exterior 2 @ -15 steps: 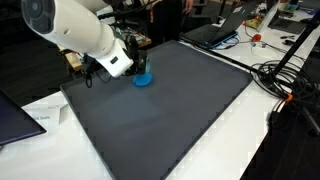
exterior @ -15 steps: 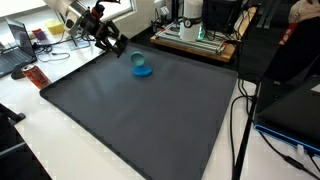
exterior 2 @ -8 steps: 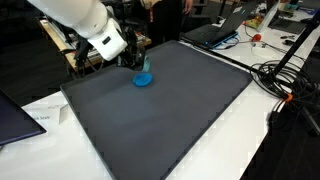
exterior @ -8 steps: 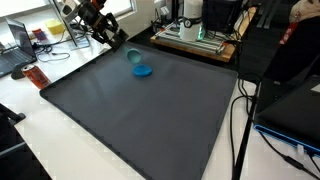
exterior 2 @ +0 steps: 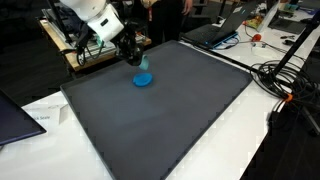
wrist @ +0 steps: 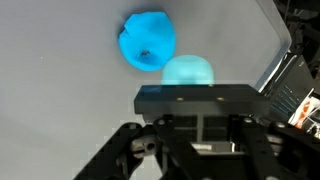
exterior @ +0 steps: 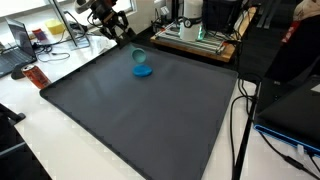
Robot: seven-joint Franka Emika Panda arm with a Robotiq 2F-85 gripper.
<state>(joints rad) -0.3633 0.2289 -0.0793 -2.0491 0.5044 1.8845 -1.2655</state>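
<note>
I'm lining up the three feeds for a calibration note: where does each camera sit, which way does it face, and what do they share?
Exterior view: off a near corner of the dark mat, looking across it to the blue dish; the gripper shows at the far edge.
Exterior view: from another side of the mat, facing cluttered desks; the white arm and gripper show.
Wrist view: above, looking down past the gripper at the dish and a pale blue cup.
All three share the dish.

Dark mat (exterior: pixel 140 110), laptop (exterior 2: pixel 228 22), cables (exterior 2: pixel 285 75)
</note>
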